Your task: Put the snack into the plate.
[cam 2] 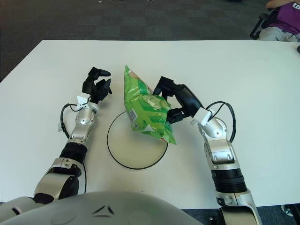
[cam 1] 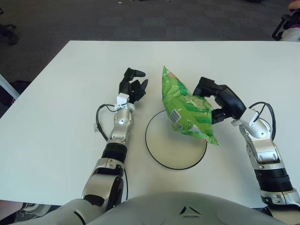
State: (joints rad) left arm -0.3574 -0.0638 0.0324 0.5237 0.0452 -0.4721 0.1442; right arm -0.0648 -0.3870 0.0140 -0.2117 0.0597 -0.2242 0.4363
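Observation:
A green snack bag is held tilted over the white plate with a black rim at the table's centre front. My right hand is shut on the bag's right side and holds it above the plate's right half. The bag's lower corner hangs near the plate's right rim; I cannot tell if it touches. My left hand shows left of the bag, beyond the plate's left edge, fingers curled and holding nothing.
The white table reaches its edges at the left and back. Dark carpet lies beyond. A chair and a seated person show at the far right corner.

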